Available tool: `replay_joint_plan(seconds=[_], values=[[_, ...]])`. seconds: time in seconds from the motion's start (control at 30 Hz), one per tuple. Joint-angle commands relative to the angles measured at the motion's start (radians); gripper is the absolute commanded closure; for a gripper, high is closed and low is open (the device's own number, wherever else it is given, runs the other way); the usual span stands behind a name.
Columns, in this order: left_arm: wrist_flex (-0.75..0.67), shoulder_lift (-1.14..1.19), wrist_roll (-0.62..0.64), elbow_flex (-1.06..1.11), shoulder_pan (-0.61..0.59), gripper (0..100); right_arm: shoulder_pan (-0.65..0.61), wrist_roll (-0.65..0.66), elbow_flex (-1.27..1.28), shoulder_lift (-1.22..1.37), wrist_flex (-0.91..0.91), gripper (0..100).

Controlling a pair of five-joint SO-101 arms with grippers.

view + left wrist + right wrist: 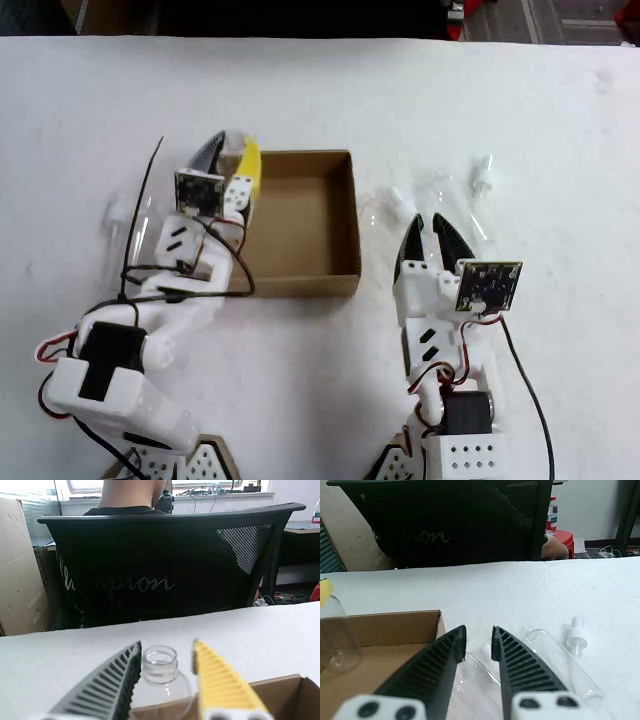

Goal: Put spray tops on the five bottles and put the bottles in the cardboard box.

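The box (300, 284) sits near the middle of the table (320, 90). At its far left corner a bottle (160, 669) stands upright between the fingers of the left gripper (232, 148); whether it is inside the wall or just outside cannot be told. The right gripper (428, 220) is just right of the box, its tips a little apart. A second bottle (485, 666) lies under those tips, and a third bottle (560, 662) lies right of it. A spray top (576, 634) lies just beside the third bottle. A second spray top (118, 214) lies left of the left arm, toward the left edge.
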Motion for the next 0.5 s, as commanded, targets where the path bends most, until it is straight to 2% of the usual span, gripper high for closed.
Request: replay_joint_plan(seconds=[0.0,0.2,0.33,0.47], values=[[0.041,-0.010,0.017,-0.014,-0.019,78,-0.010,-0.003,0.008,-0.002,-0.018,92.8],[0.041,-0.016,0.018,-0.014,-0.019,79,-0.010,-0.003,0.008,-0.002,-0.018,92.8],[0.057,-0.104,0.020,-0.005,-0.019,79,-0.010,-0.003,0.008,-0.002,-0.018,92.8],[0.215,-0.236,0.035,-0.003,-0.019,79,-0.010,-0.003,0.008,-0.002,-0.018,92.8]])
